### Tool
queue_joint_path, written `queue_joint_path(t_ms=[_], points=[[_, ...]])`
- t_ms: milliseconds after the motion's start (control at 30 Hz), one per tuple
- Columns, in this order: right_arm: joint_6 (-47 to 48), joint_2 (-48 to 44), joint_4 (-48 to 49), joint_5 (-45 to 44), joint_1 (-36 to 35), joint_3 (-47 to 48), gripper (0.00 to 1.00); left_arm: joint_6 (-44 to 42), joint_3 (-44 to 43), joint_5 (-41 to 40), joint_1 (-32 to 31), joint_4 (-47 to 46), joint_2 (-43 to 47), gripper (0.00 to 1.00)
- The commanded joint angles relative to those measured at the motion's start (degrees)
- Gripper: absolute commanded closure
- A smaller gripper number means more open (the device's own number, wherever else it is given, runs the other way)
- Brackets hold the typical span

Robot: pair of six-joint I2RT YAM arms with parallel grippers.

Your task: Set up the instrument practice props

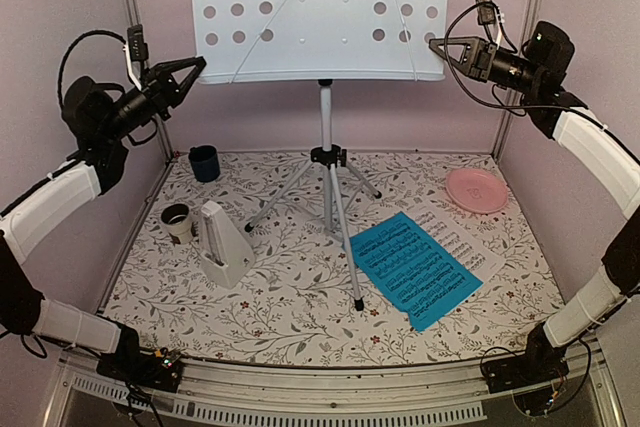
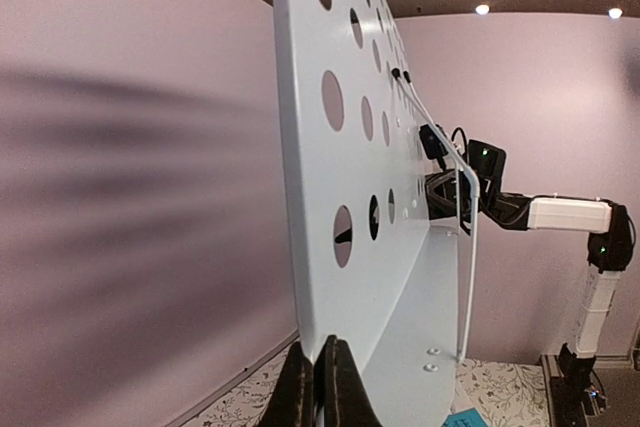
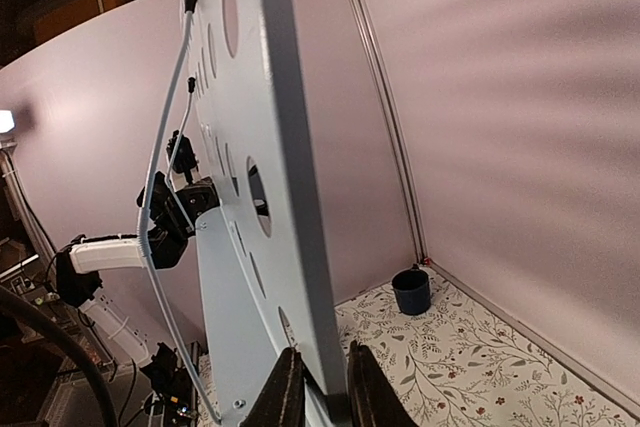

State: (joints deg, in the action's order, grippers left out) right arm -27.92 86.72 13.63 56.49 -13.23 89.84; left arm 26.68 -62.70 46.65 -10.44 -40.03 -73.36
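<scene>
So the music stand (image 1: 330, 59) is stood on its tripod (image 1: 328, 157) at the middle of the tabletop (image 1: 290, 322), toward the back edge, and it's gripped up high from both sides. The left gripper (image 1: 200, 65) is clamped on the stand's lower left corner. In the left wrist view the fingers (image 2: 346, 392) are seen pinched together on the thin edge. The right gripper (image 1: 436, 44) is set on the stand's right edge. In the right wrist view that edge is sandwiched between the two fingers (image 3: 283, 392), with those jaws only partly closed.

Down on the tabletop, the blue sheet (image 1: 415, 269) is laid flat in the front right part, partly over the white sheet (image 1: 462, 240), which sticks out from under it on the side of the right edge. The metronome (image 1: 222, 245) is stood upright toward the left edge, well apart from the sheets. A dark blue cup (image 1: 204, 163) is parked in the back left corner, and a pink plate (image 1: 476, 190) is left near the right edge, toward the back.
</scene>
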Motion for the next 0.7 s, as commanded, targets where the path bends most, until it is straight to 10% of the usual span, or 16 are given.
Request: queue_joint_path(t_ms=[0, 500, 667], points=[[0.15, 0.34, -0.27, 0.77, -0.72, 2.63, 0.85, -1.88, 4.45, -0.29, -1.39, 8.57, -3.74, 1.0], [0.2, -0.37, -0.8, 0.91, -0.89, 2.71, 0.82, -2.94, 4.76, -0.42, -1.65, 8.65, -4.74, 1.0], [0.78, -1.33, -1.62, 0.23, -0.87, 2.68, 0.45, -4.12, 0.79, -1.91, -1.64, 12.76, -2.49, 0.84]])
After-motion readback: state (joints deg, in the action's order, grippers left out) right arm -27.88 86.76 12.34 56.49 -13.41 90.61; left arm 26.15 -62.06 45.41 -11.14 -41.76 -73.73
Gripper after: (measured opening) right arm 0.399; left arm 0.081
